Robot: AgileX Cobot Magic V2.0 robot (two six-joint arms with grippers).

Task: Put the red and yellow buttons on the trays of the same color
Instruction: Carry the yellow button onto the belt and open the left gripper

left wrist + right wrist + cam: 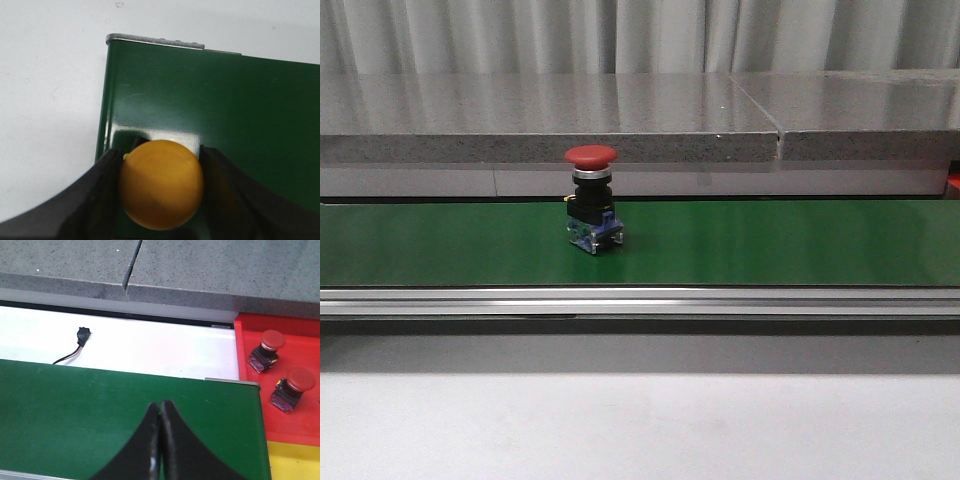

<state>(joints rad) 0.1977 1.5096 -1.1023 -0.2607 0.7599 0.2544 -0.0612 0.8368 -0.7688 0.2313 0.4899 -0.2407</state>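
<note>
— On the green belt (770, 240), what stands there?
— One red button (592, 200), upright, alone. The left gripper (161, 192) opens around a yellow button (161, 191) over the belt's end.
— And the right gripper (160, 440)?
— Pressed together, empty, above the belt. Beside it, a red tray (300, 347) carries two red buttons (266, 350).

The left gripper (161, 192) opens around a yellow button (161, 191), one dark finger at its 9 o'clock, the other at 3 o'clock. Beneath lies the green belt (225, 110), its metal end strip (155, 41) at 12 o'clock, white worktop (50, 100) beyond.
</note>
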